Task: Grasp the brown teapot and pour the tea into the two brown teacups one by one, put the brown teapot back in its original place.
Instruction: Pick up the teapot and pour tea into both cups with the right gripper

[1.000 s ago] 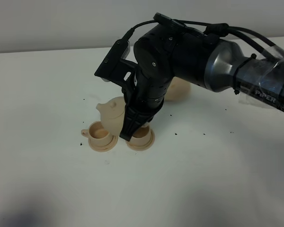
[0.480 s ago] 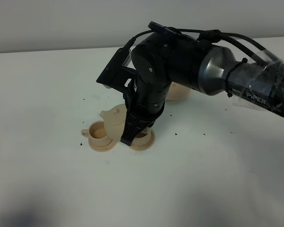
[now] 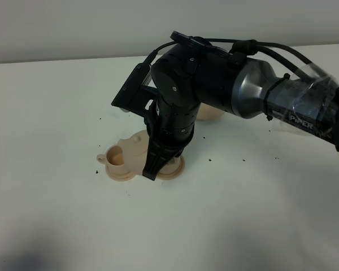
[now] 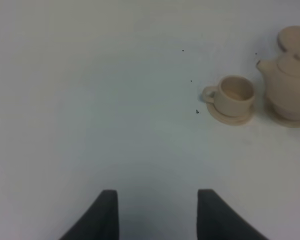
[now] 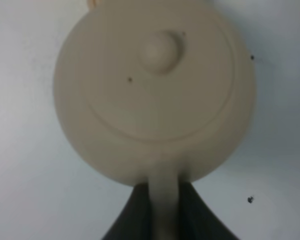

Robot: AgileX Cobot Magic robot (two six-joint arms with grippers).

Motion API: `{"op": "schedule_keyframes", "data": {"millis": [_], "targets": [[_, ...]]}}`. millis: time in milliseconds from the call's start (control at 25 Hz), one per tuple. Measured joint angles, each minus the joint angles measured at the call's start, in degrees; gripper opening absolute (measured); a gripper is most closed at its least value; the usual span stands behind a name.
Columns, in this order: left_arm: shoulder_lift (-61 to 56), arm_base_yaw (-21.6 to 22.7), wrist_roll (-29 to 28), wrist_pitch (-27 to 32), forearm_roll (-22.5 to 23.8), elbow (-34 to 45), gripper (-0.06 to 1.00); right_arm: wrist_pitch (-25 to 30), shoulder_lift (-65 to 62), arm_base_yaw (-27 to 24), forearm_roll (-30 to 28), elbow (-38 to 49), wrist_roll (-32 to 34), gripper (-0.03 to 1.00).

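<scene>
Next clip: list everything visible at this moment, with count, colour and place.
brown teapot: one, pale tan, held above the cup saucers, spout toward the left-hand cup
teacup: one in plain view, pale tan, on the left-hand cup saucer; a second cannot be made out behind the gripper
cup saucers: two, pale tan, side by side mid-table
larger saucer: one, pale tan, partly hidden behind the arm
dark specks: several, black, scattered around the crockery
table: one, white
right arm: black and silver, reaching across the middle
right gripper: black, shut on the teapot's handle
left gripper: black, open, over bare table
</scene>
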Motion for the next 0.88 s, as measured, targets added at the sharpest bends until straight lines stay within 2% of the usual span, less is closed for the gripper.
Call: {"op": "schedule_keyframes", "data": {"millis": [880], "targets": [[0.0, 0.0, -0.1, 0.0, 0.0, 0.0, 0.41, 0.1, 1.1, 2.3, -3.5, 0.0, 1.8, 0.12]]}}
